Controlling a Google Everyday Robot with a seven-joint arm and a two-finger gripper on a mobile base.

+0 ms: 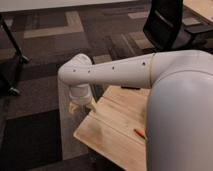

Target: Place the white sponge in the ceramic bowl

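Hand: left of centre, under the bend of the arm, at the left corner of the desk; part open and empty.
White sponge: not visible anywhere.
Ceramic bowl: not visible.
Progress: no placement shown; judged unfinished, nothing held.

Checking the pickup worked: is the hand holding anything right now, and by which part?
No, it is holding nothing. The hand hangs below the arm, at the edge of the wooden table, part open with nothing between its fingers.
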